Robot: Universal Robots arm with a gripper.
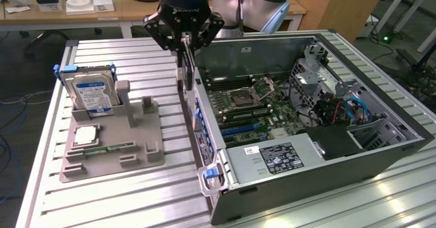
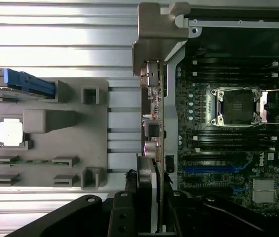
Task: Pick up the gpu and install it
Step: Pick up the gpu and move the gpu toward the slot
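I hold the gpu (image 1: pixel 188 75) beside the open computer case (image 1: pixel 381 151).
My hand (image 1: pixel 185 47) grips the card's top; it hangs edge-on straight below, motherboard (image 1: pixel 256 108) slots toward the exterior view's right.

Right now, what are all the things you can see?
computer case: one, dark grey, exterior view's right
motherboard: one, green, inside case
gpu: one, dark, in the pincer, at case's edge
hard drive: one, silver, blue label, upright in holder
holder: one, grey, exterior view's left
processor chip: one, silvery, in holder
memory stick: one, green, in holder
table: one, silvery, under everything
pincer: one, black, shut on gpu
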